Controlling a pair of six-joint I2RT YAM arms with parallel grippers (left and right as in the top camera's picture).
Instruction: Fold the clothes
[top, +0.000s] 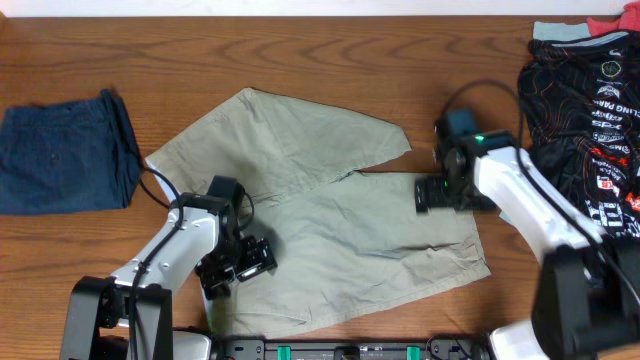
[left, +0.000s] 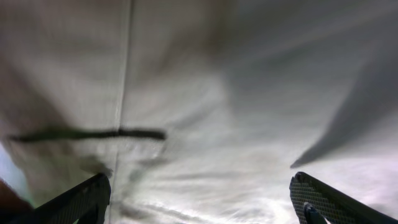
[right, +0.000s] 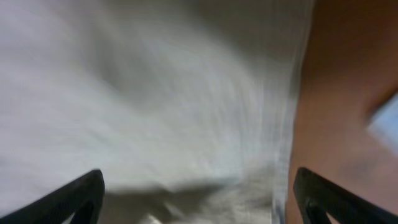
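The khaki-beige shorts lie spread flat in the middle of the wooden table, legs pointing right and up-right. My left gripper hovers open over the shorts' lower left part; in the left wrist view the cloth fills the frame between my open fingers. My right gripper is open over the shorts' right edge; in the right wrist view pale cloth and bare wood show between the open fingers. Neither gripper holds anything.
A dark navy garment lies folded at the left. A black jersey with red and white print lies heaped at the right edge. The table's front edge runs along the bottom.
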